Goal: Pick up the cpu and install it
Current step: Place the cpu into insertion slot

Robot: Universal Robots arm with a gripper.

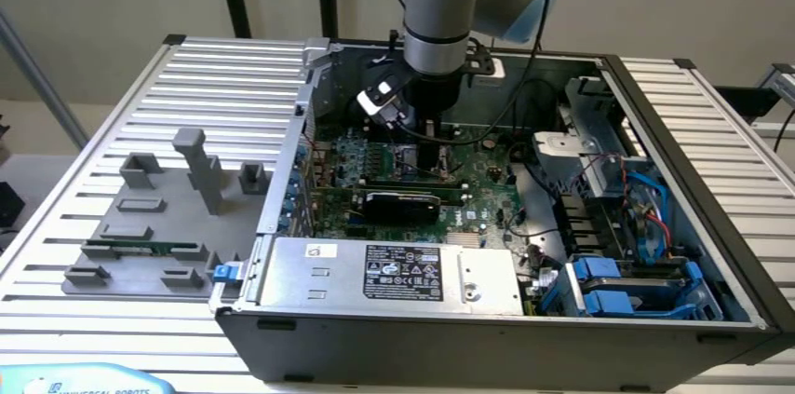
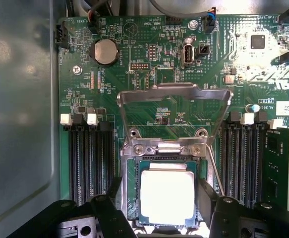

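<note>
Wrist view: cpu (image 2: 166, 196) lies flat, silver top up, squared inside the socket (image 2: 131, 198) on the motherboard (image 2: 149, 49). Seated or a hair above the contacts, can't tell which. Load plate (image 2: 174, 91) is hinged up and back, away from the socket. That leaves the chip a free way straight down. The plate is not closed over the chip, so the install isn't locked yet.

End effector (image 2: 165, 218) hangs directly over the chip and centred on it, likely so the chip goes in level and doesn't skew on the contacts. Grasping or released: released, since the gripper is fully open. Memory slots (image 2: 87, 163) run along both sides of the socket, near but apart from it, so there is little room for sideways error.

Exterior view: arm (image 1: 437, 3) reaches straight down into the open computer case (image 1: 497, 338). The case lies on its side on the slatted worktop (image 1: 186, 77), so the board faces up and a vertical approach works. End effector (image 1: 420, 147) is low over the board, inside the case walls.

Grey fixture blocks (image 1: 199, 170) sit outside the case on the exterior view's left, well apart from the end effector. A green memory stick (image 1: 141, 249) rests in one of them.

Judgement: pick is done and the chip is at the socket, so placement is at or near its end, with the clamp-down not done.
</note>
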